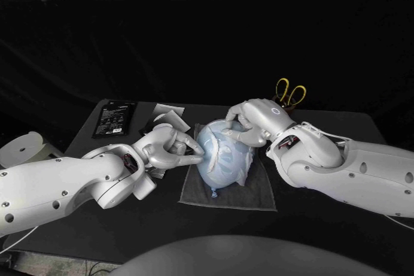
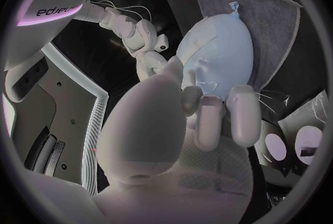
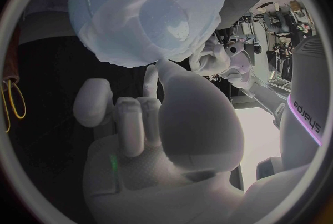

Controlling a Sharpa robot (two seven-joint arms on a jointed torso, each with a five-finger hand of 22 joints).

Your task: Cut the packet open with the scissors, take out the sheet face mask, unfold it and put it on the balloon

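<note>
A pale blue balloon (image 1: 222,156) lies on a grey cloth (image 1: 250,195) in the middle of the table, knot toward me. The white sheet mask (image 3: 149,10) is draped over it, eye hole showing. My left hand (image 1: 173,145) is at the balloon's left side, thumb and fingers (image 2: 208,113) apart, just short of the mask's edge there. My right hand (image 1: 252,121) curls over the balloon's far end, its thumb resting on the balloon. The yellow-handled scissors (image 1: 290,94) stand at the back right. The cut-open packet (image 1: 168,115) lies behind my left hand.
A black flat box (image 1: 114,118) lies at the table's back left. Clear packet pieces (image 2: 298,140) lie beside the cloth (image 2: 277,18). The scissors (image 3: 13,103) stand off to the side of my right hand. Bare table lies in front of the cloth.
</note>
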